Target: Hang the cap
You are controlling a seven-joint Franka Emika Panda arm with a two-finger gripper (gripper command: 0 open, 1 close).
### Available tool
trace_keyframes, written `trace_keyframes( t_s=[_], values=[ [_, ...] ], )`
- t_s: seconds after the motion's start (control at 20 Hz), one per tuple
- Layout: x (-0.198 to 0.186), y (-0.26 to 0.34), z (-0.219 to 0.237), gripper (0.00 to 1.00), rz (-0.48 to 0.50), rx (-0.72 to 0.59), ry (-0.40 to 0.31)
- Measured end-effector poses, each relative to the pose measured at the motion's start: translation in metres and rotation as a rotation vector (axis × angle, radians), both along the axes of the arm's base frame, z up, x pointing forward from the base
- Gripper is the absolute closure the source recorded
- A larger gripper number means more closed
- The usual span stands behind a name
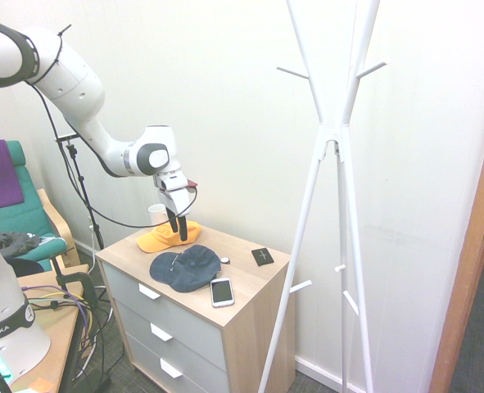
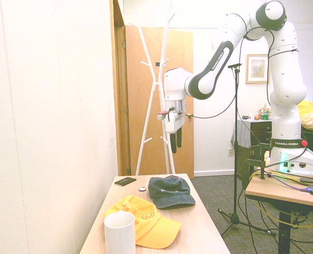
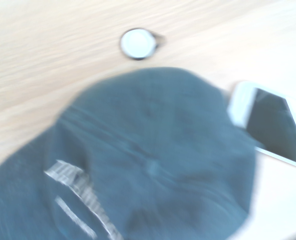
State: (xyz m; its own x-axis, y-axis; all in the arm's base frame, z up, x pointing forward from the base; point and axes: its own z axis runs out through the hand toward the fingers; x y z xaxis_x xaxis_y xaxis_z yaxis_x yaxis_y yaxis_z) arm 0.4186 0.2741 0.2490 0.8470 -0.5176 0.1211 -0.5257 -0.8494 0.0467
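- Here we are above the chest of drawers [image 1: 255,311], and the gripper [image 1: 178,231] is standing wide, nothing between its fingers, hand tipped a little off vertical.
- The navy baseball cap [image 2: 170,192] lies on the wooden top, crown up, between the orange-yellow cap [image 2: 151,225] and the black card-like item [image 2: 125,181], with the smartphone [image 1: 222,292] right beside its crown.
- And the relation that matters: cap below, fingers above, a clear gap of air between them in the second exterior view. The way there looks mostly downward.
- Long axis now! Brim to crown, the brim pointing towards the robot's base side, the crown away from it.
- One arm only, so no contest over which is nearer. I'd call this the approach: straighten the hand, descend, pinch the crown's fabric, and mind that phone.
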Motion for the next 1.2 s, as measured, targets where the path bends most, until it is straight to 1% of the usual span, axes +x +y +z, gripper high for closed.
trace_keyframes(
  t_s=[0.1, 0.25, 0.45, 0.5, 0.6, 0.7, 1.2],
  values=[
    [0.005, 0.010, -0.029, 0.00, 0.020, -0.002, -0.015],
    [0.006, 0.018, -0.066, 0.00, 0.066, -0.001, -0.019],
    [-0.007, 0.035, -0.088, 0.00, 0.144, -0.012, -0.019],
    [-0.012, 0.038, -0.093, 1.00, 0.164, -0.025, -0.017],
    [-0.018, 0.041, -0.104, 1.00, 0.191, -0.043, -0.012],
    [-0.018, 0.040, -0.111, 1.00, 0.193, -0.043, -0.014],
    [-0.018, 0.041, -0.112, 1.00, 0.190, -0.041, -0.022]
  ],
)
